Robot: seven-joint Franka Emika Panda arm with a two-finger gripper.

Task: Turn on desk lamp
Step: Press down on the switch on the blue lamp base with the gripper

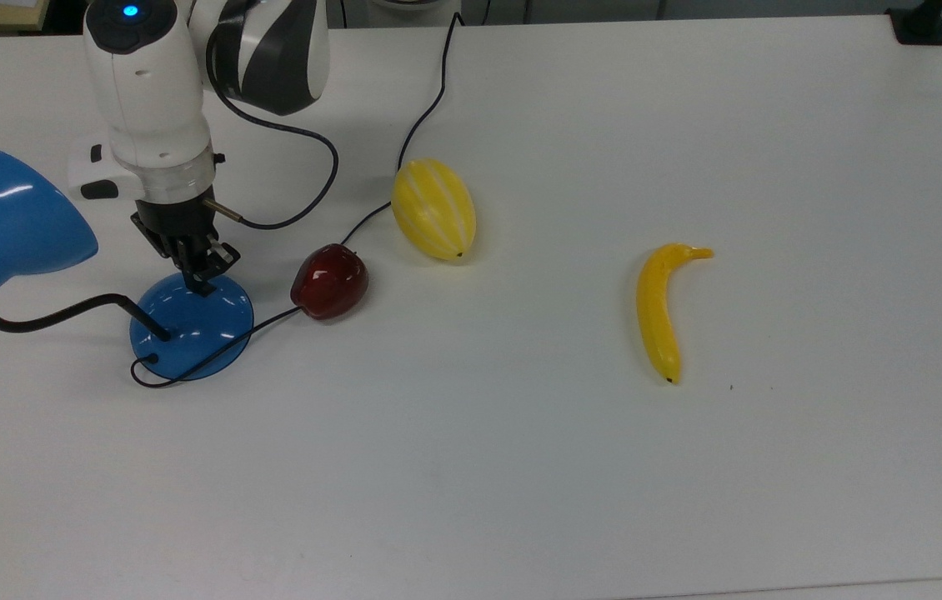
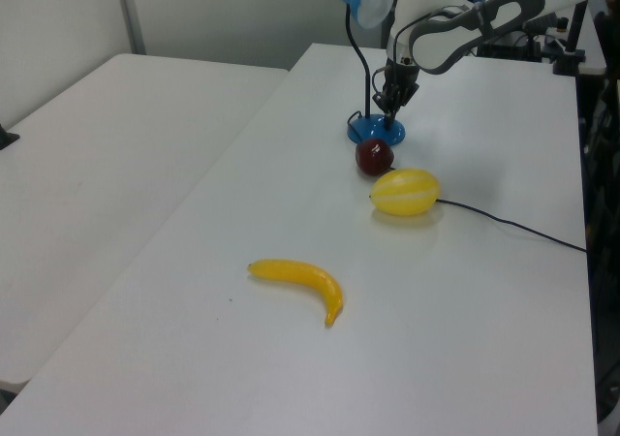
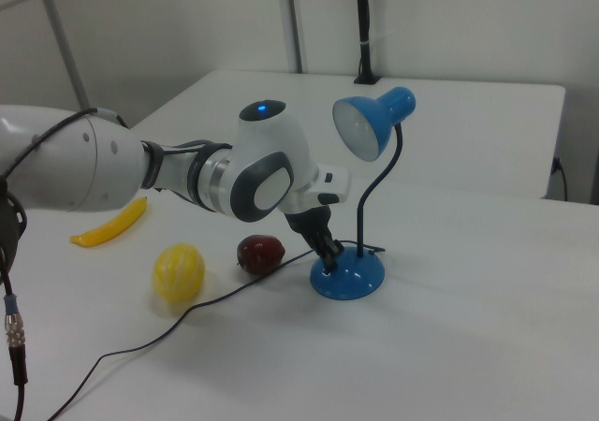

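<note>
The desk lamp stands at the top view's left: a glossy blue cone shade (image 1: pixel 8 223), a black bendy neck (image 1: pixel 54 317) and a round blue base (image 1: pixel 192 329) with a black cord. My gripper (image 1: pixel 197 283) points down with its fingers together, the tips touching the base's far edge. In the right view the gripper (image 3: pixel 328 258) rests on the base (image 3: pixel 351 278) below the shade (image 3: pixel 368 124), whose inside looks pale. The left view shows the gripper (image 2: pixel 389 114) over the base (image 2: pixel 374 130).
A dark red apple (image 1: pixel 329 281) lies just right of the base on the lamp cord. Behind it is a yellow striped melon (image 1: pixel 434 209), and a banana (image 1: pixel 659 310) lies far right. The cord (image 1: pixel 429 100) runs to the table's far edge.
</note>
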